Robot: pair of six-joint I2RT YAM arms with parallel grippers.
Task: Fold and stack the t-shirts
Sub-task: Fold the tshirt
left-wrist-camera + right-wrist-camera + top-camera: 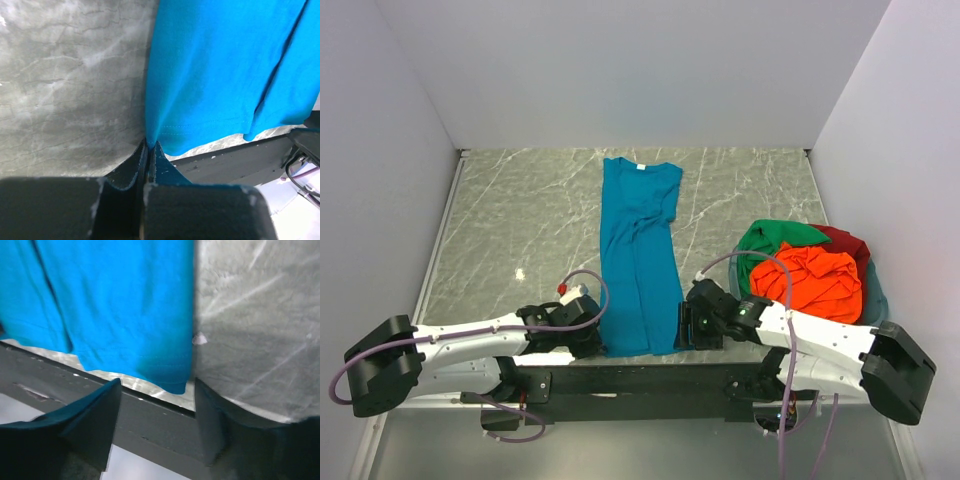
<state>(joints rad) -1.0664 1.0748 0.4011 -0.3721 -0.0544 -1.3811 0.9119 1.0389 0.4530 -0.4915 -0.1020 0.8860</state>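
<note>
Left claw (pixel 149 146) clamped one hem corner of the blue t-shirt (pixel 225 75); I saw the right claw (pixel 157 386) gaping around the other; neck tag (pixel 640 167) unreadable.

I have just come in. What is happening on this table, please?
Two robot arms are working on a teal shirt, which lies long and narrow in the middle of the table. The left gripper is shut on the near left corner of its hem. The right gripper is open, its jaws on either side of the near right corner, not yet gripping it. An orange shirt, a green shirt and a dark red shirt lie heaped in a basket on the right.
</note>
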